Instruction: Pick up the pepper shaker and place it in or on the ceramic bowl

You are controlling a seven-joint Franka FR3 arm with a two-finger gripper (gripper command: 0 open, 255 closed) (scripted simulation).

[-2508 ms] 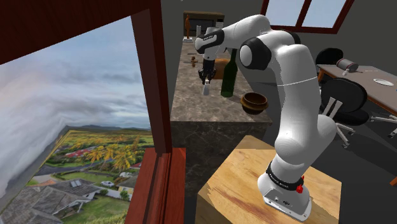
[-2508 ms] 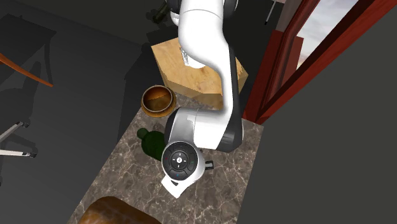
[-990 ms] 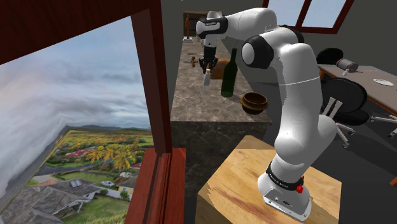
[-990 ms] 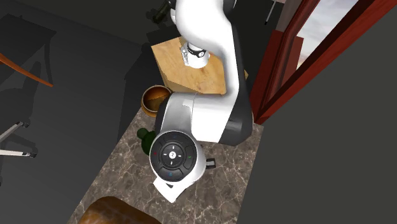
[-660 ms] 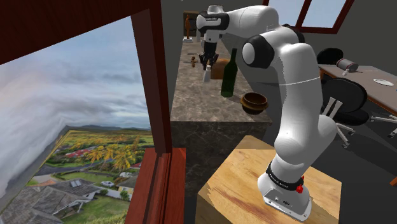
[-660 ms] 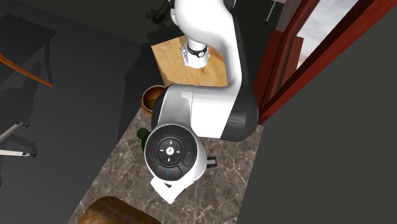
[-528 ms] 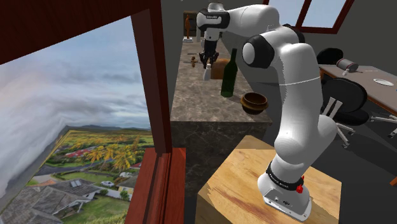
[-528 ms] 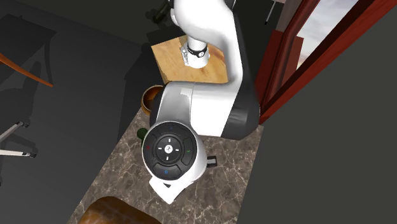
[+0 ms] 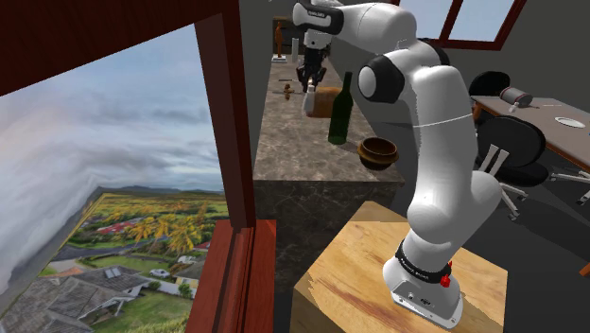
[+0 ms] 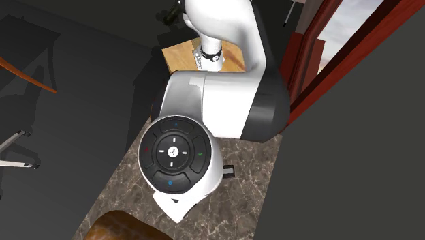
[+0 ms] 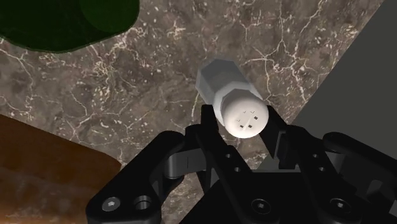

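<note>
While my jaws clasp the white pepper shaker (image 11: 236, 102), it hangs above the far bench (image 9: 284, 142) — not yet high enough, I judge, to clear the green bottle (image 9: 338, 113) toward the brown bowl (image 9: 378, 151).

On the counter (image 9: 288, 142) the bowl (image 9: 378, 151) sits nearest the stand (image 9: 350, 274), the bottle (image 9: 338, 112) just beyond it. The pepper shaker (image 9: 309, 98), in the gripper (image 9: 309, 87), hangs above the counter beside the bottle.

The arm (image 9: 430, 142) has glossy white rounded links, dark grey joints (image 9: 371, 78) and a white base (image 9: 421, 293) with a small red button (image 9: 447, 267). A round black pad (image 10: 174, 151) carries white, red, green and blue marks. The all-black gripper (image 11: 243, 121) shows screw holes (image 11: 112, 203).
</note>
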